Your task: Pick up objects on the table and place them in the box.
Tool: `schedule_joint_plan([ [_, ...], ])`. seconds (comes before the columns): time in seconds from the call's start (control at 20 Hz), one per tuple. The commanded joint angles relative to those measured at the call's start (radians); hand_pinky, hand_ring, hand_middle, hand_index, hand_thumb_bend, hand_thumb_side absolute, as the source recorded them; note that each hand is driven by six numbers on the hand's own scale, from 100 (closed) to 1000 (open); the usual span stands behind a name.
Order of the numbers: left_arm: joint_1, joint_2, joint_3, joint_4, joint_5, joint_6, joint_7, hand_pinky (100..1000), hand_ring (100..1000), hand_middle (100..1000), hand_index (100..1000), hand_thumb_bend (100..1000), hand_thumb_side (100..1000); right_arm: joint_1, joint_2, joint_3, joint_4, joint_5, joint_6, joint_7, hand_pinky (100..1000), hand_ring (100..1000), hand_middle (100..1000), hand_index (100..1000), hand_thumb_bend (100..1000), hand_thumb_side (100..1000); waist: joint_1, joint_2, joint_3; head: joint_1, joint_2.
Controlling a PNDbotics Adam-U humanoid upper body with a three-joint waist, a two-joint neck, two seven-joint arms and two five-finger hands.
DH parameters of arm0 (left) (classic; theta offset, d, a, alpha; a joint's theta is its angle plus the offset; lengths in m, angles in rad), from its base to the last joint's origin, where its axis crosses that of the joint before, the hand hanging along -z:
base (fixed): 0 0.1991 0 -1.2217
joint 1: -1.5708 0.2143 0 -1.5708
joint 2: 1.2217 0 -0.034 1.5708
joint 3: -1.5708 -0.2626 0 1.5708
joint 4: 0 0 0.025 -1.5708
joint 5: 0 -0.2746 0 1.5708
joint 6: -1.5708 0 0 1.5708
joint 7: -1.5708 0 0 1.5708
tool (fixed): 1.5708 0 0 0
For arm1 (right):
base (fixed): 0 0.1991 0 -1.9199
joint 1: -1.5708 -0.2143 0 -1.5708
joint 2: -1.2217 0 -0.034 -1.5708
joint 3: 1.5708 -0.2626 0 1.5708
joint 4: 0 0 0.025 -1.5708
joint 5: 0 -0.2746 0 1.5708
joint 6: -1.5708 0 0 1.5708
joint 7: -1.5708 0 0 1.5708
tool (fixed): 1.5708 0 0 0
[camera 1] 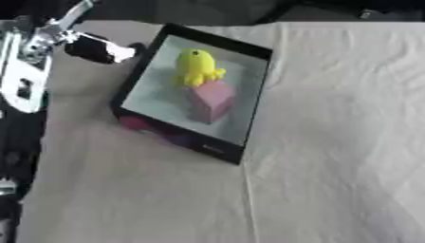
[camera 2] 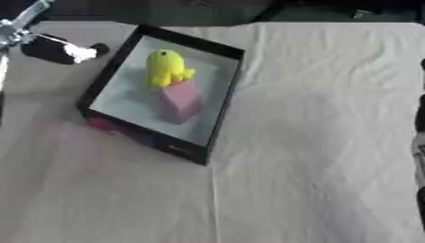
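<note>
1. Black-walled box on cloth-covered bench, sitting askew, pale floor inside, open side up.
2. Inside box: yellow toy toward far end, pink block just in front of it, the two touching or nearly so (cannot tell which). Both well within the walls, so counted as placed.
3. Left hand at upper left, beside box's far-left corner and outside it; nothing seen in it. Fingers not resolved, so cannot tell whether spread or curled. Position off to the side probably leaves the box opening unobstructed.
4. Right hand not visible in either view (dark strip at right edge of right eye view, not identifiable).
5. Cloth around box shows only creases; no further objects seen lying loose. Reddish and purplish marks on box's near outer wall, probably printing.
6. Judgement: task looks complete or close to it, with both visible objects already boxed. Anything left would have to lie outside the views.
</note>
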Motion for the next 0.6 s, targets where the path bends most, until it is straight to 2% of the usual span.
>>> schedule_joint_plan([
  [0.05, 0.032, 0.08, 0.053, -0.095, 0.052, 0.04, 0.051, 805, 708, 740, 849, 404, 432, 0.001, -0.03, -0.009, -0.042, 0.014, -0.004, -0.001, 1000, 946, 965, 880, 241, 417, -0.002, -0.026, 0.007, -0.021, -0.002],
  [0.2, 0.102, 0.132, 0.093, -0.163, 0.095, 0.083, 0.094, 803, 700, 734, 840, 384, 427, 0.005, -0.03, -0.007, -0.057, 0.02, -0.003, 0.0, 1000, 946, 965, 879, 239, 416, -0.005, -0.022, 0.017, -0.029, -0.005],
  [0.4, 0.189, 0.189, 0.161, -0.193, 0.148, 0.136, 0.148, 797, 693, 729, 834, 366, 436, 0.009, -0.029, -0.006, -0.074, 0.029, -0.004, 0.001, 1000, 946, 965, 879, 239, 415, -0.011, -0.015, 0.025, -0.037, -0.01],
  [0.6, 0.277, 0.199, 0.244, -0.209, 0.202, 0.19, 0.202, 784, 682, 720, 827, 335, 451, 0.016, -0.028, -0.004, -0.09, 0.039, -0.004, 0.003, 1000, 947, 965, 879, 238, 414, -0.017, -0.008, 0.032, -0.04, -0.008],
])
